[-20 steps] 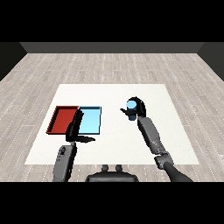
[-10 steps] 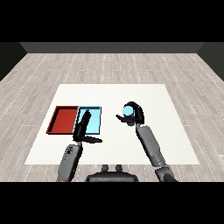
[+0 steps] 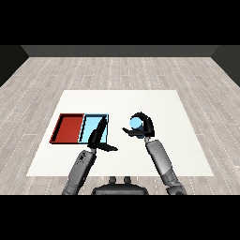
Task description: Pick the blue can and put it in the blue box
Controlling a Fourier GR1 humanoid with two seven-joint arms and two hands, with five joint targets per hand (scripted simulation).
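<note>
In the head view the blue can [image 3: 136,123] is held above the white table [image 3: 159,101], a little right of the trays. My right hand [image 3: 144,126] is curled round it, shut on the can. The light blue tray [image 3: 90,124] lies left of centre, with the red tray [image 3: 68,128] touching its left side. My left hand [image 3: 97,138] hovers over the blue tray's near right corner, fingers straight and thumb spread, holding nothing. It hides part of that tray's front edge.
The two trays sit side by side on the left half of the table. Both grey forearms [image 3: 159,159] rise from the table's near edge. Wooden floor surrounds the table.
My right hand has carried the blue can leftward and nearer, toward the blue tray. My left hand has shifted right and forward over the blue tray's near corner.
</note>
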